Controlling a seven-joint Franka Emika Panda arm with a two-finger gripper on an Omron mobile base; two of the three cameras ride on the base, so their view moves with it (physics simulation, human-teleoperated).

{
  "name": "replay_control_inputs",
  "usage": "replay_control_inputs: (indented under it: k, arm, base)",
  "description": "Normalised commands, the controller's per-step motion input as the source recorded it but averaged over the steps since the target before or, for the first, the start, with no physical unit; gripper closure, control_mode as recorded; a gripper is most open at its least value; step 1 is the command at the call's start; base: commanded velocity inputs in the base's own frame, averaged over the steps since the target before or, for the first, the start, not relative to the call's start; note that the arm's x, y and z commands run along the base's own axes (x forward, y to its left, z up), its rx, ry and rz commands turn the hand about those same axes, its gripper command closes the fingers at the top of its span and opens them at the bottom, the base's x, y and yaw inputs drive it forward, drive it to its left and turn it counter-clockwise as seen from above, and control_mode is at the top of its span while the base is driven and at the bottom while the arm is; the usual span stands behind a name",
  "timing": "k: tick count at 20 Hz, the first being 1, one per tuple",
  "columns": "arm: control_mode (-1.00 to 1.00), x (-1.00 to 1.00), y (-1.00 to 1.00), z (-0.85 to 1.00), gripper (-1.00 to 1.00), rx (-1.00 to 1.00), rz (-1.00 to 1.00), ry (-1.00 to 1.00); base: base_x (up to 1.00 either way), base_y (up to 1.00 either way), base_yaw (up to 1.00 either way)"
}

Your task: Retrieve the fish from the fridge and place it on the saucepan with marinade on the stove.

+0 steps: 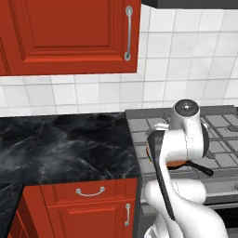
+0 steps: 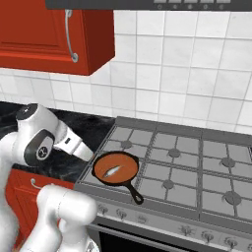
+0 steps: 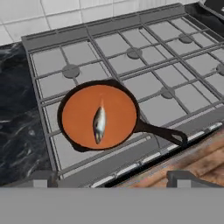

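Observation:
The saucepan (image 3: 160,132) is a shallow black pan on the front left burner of the grey stove (image 3: 144,57), with its long handle toward the front right. Flat orange-brown marinade (image 3: 78,116) covers its bottom. A small silver fish (image 3: 99,124) lies in the marinade near the middle. My gripper (image 3: 112,179) hovers above the stove's front edge, open, with nothing between its fingertips (image 3: 41,178). In the right base view the fish (image 2: 113,171) rests in the saucepan (image 2: 133,193), just right of my hand. The fridge is out of view.
A black marble counter (image 1: 60,144) runs left of the stove (image 1: 139,125), with red drawers (image 1: 88,200) below it. A red wall cabinet (image 1: 69,32) hangs above, against a white tiled wall (image 2: 187,74). Knobs (image 2: 206,236) line the stove's front.

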Motion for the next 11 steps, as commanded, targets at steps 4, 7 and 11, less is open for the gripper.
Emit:
replay_control_inputs:
  k: [4, 7, 11]
  arm:
    - [-1.00, -1.00, 0.65, 1.00, -1.00, -0.28, 0.12, -0.04]
    - [-1.00, -1.00, 0.53, 0.90, -1.00, -0.31, 0.22, -0.06]
    - [-1.00, -0.47, 0.08, 0.07, -1.00, -0.10, 0.03, -0.31]
  base:
    - [0.00, 0.00, 0.00]
    - [0.00, 0.00, 0.00]
    - [0.00, 0.00, 0.00]
